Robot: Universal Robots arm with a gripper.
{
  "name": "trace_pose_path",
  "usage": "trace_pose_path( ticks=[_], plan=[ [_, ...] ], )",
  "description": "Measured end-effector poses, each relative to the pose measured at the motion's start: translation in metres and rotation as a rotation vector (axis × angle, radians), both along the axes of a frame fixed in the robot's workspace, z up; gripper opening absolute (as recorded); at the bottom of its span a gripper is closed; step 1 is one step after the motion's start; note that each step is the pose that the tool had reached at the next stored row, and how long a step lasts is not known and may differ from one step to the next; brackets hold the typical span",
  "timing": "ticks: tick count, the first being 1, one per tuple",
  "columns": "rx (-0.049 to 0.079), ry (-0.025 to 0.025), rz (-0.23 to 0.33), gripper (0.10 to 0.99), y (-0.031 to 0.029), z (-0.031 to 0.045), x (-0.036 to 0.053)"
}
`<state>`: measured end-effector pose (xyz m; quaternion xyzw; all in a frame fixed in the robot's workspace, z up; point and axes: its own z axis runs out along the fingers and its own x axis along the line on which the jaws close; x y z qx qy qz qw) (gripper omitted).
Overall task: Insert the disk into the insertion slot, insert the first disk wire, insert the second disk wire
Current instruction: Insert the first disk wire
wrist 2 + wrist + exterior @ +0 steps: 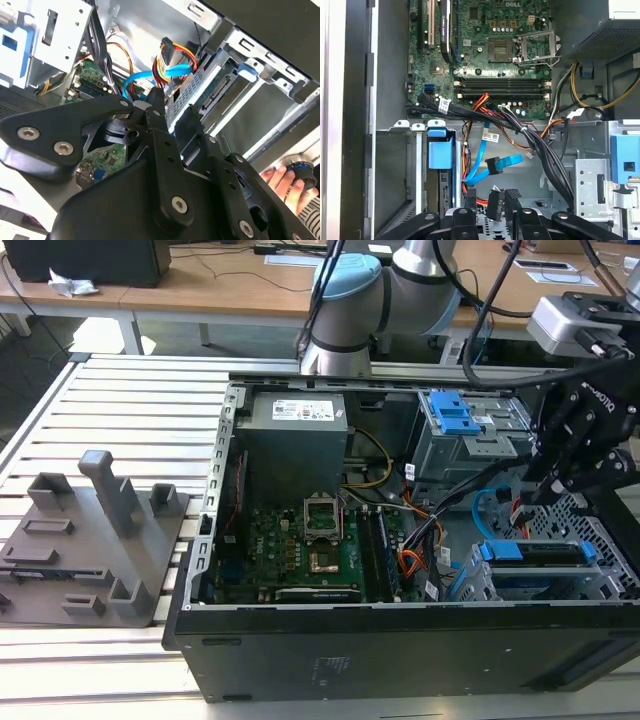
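Hovering over the drive corner of the open PC case (400, 640): gripper (555, 485), on the exterior view's right, just above the insertion slot (605, 535). The gripper is part open; can't tell from any view whether it has hold of anything.

Task state: the disk (535, 552) stands on edge inside the insertion slot, with its blue caddy edge facing the motherboard (310, 540).

First wrist view: gripper (503, 200) is near a loose blue flat cable (479, 160). The cable's angled plug (496, 164) hangs free beside the disk (440, 152), apart from it.

Second wrist view: gripper (173, 107) points toward the same blue flat cable (150, 75) and a red/yellow/black wire bundle (175, 52). The disk (220, 92) is in its cage just beside them. A person's hand (282, 182) is outside the case, next to a round dark object.

Rest of the layout, exterior view:
- taller bay (455, 418) with a blue latch, between the insertion slot and the arm base
- power supply (295, 440) next to that bay, on the side toward the exterior view's left
- case sits on the slatted bench (120, 400)
- grey fixture block (95, 540) on the bench at the exterior view's left, well apart from the gripper
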<state>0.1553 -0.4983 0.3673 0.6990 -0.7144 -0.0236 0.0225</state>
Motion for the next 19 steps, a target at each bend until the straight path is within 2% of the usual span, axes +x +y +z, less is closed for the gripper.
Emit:
trace_pose_path(
  ticks=[5, 9, 11, 17, 19],
  plan=[
    [0.0, 0.0, -0.016, 0.361, 0.0054, -0.0078, 0.0023],
    [0.0, 0.0001, -0.016, 0.361, 0.0057, -0.0128, 0.0023],
    [-0.009, 0.0, -0.016, 0.361, 0.0057, -0.0134, 0.0023],
    [-0.01, 0.0, -0.016, 0.361, 0.0057, -0.0134, 0.0023],
    [-0.01, 0.0, -0.016, 0.22, 0.0057, -0.0134, 0.0023]
  ],
)
